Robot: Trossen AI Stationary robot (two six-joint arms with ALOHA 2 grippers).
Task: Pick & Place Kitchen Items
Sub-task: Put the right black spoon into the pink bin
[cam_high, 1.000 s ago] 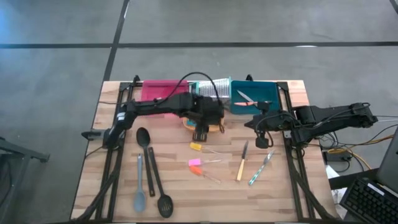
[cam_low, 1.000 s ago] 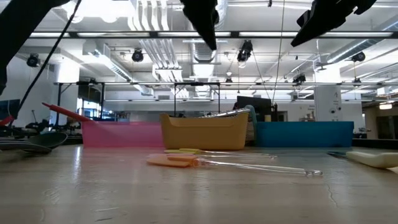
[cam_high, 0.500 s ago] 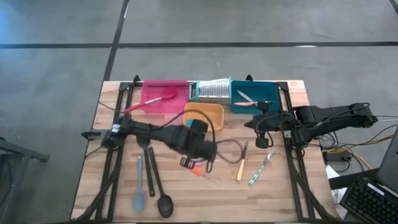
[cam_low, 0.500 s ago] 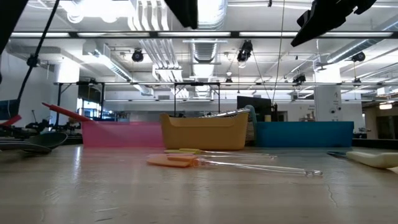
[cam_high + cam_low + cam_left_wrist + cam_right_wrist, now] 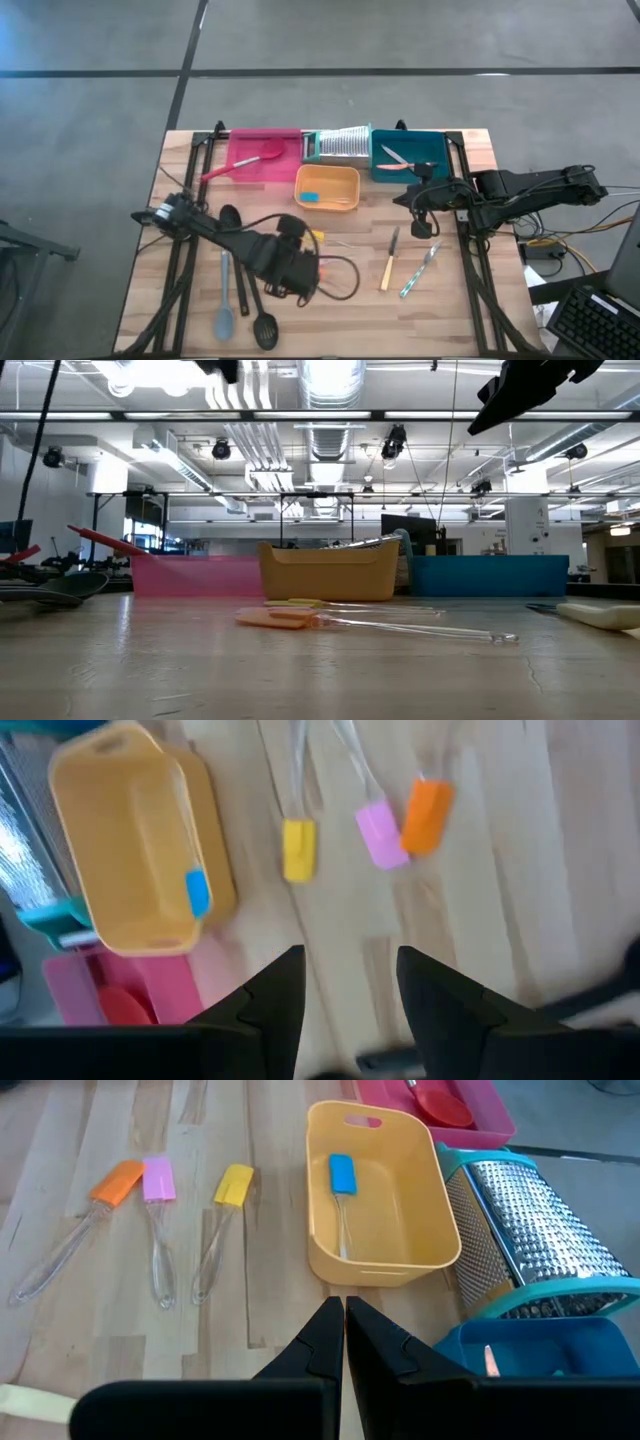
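The left gripper (image 5: 348, 1005) hangs over the near-left part of the table (image 5: 450, 300), at about 7 o'clock from the orange tray (image 5: 327, 187). Its fingers (image 5: 275, 995) are parted with nothing between them. The right gripper (image 5: 344, 1330) waits at the table's right edge, at 3 o'clock from the orange tray, its fingers pressed together and empty.

A blue spatula (image 5: 342, 1175) lies inside the orange tray. Three more spatulas with clear handles lie on the wood at 6 o'clock from that tray: yellow (image 5: 234, 1183), pink (image 5: 158, 1179) and orange (image 5: 117, 1181), side by side and just apart. In the high view the left arm covers most of them.

A red spoon (image 5: 240, 163) rests in the pink tray (image 5: 285, 140), its handle sticking out over the left rim. A grey-blue spoon (image 5: 224, 300) and two black ladles (image 5: 262, 325) lie at the table's near left. A wood-handled knife (image 5: 389, 262) and a green-handled knife (image 5: 418, 274) lie at 5 o'clock from the orange tray. The teal tray (image 5: 432, 150) holds two knives, and a silver grater (image 5: 340, 143) stands between the pink and teal trays.
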